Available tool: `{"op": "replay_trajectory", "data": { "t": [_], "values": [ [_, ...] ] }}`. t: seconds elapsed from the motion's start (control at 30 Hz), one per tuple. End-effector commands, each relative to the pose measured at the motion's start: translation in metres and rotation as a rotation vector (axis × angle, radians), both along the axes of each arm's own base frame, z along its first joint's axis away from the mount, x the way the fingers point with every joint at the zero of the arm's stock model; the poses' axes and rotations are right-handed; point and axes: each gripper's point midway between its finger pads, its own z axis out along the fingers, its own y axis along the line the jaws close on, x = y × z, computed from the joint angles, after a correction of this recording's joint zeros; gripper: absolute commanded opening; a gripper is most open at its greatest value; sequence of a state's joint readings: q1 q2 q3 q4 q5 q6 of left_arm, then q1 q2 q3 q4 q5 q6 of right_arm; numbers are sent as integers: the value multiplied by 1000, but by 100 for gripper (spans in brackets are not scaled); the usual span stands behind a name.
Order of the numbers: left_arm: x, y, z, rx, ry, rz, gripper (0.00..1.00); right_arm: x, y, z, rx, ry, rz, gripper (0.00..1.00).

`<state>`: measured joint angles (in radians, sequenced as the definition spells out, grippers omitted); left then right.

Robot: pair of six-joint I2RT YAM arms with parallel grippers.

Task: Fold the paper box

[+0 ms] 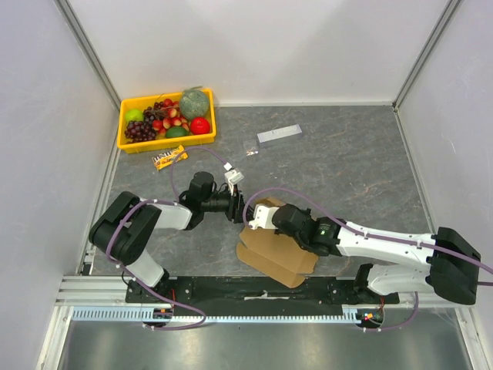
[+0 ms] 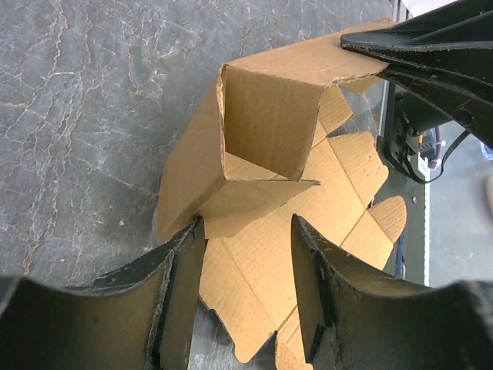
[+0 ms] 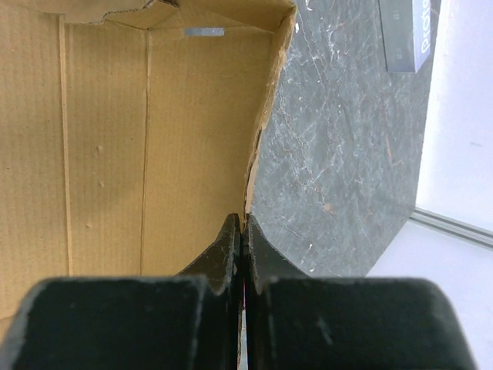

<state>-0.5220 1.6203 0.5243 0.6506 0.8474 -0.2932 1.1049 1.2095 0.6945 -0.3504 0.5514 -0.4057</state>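
The paper box [image 1: 271, 250] is brown cardboard lying near the table's front middle, partly folded. In the left wrist view two walls stand up and meet in a corner [image 2: 266, 127], while the remaining flaps [image 2: 339, 208] lie flat. My right gripper [image 1: 260, 216] is shut on the top edge of a raised wall [image 3: 192, 139], pinching it between its fingertips [image 3: 243, 222]; its fingers also show in the left wrist view [image 2: 431, 46]. My left gripper [image 1: 236, 210] is open at the box's left side. In its wrist view [image 2: 246, 225] the jaws stand wide apart over the flat sheet, and the left finger is close to a folded flap.
A yellow tray [image 1: 129, 143] of fruit stands at the back left, with a snack packet [image 1: 169, 157] in front of it. A grey-white strip [image 1: 279, 133] and a small clear packet [image 1: 249, 148] lie mid-back. The strip also shows in the right wrist view [image 3: 408, 35].
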Motion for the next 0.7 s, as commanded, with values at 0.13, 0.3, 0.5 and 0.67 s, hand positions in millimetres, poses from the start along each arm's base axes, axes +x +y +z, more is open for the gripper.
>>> {"op": "replay_trajectory", "data": {
  "t": [0.13,0.3,0.5,0.67],
  "values": [
    [1,-5,13,-5,-98,-19,54,-8,20,-3,-10,8,60,0],
    [-3,0,12,10,-101,-3,54,-7,23,5,26,-2,47,0],
    [1,4,20,16,-128,21,54,-7,17,7,18,-11,42,0],
    [5,5,19,23,-122,27,54,-8,13,11,20,-16,41,0]
  ]
}}
